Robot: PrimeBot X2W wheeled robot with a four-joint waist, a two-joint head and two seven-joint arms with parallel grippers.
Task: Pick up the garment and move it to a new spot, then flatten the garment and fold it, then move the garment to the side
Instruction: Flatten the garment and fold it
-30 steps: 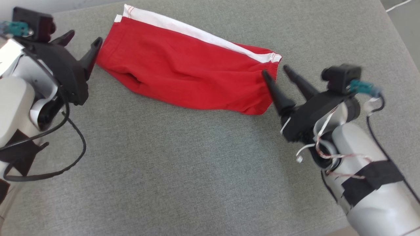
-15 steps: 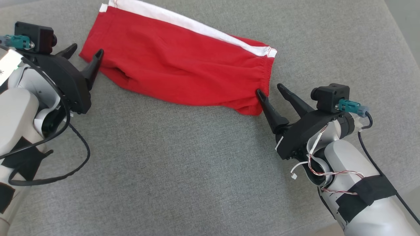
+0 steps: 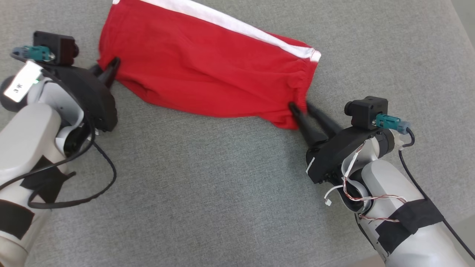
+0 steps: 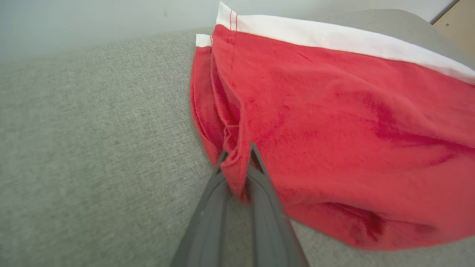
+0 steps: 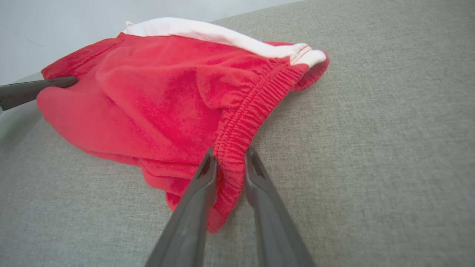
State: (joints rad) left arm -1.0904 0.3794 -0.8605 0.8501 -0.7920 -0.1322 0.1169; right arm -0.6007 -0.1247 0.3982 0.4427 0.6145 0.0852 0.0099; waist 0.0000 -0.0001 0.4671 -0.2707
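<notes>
jaws on both sides have narrowed since a second ago: left gripper [image 3: 107, 66] pinches the hem end of the red garment [image 3: 207, 70], right gripper [image 3: 301, 106] clamps its elastic waistband [image 5: 241, 122]. both forearms angle inward from the near corners. garment lies stretched between them toward the far edge of the grey cushion [image 3: 207, 185].

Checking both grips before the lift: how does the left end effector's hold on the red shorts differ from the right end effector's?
The left end effector pinches a thin fold at the hem end of the red shorts; the right end effector takes the thick gathered waistband. The left end effector's fingers nearly meet; the right end effector's stand wider apart. Shared: both hold fabric between their fingers, low on the grey cushion.
</notes>
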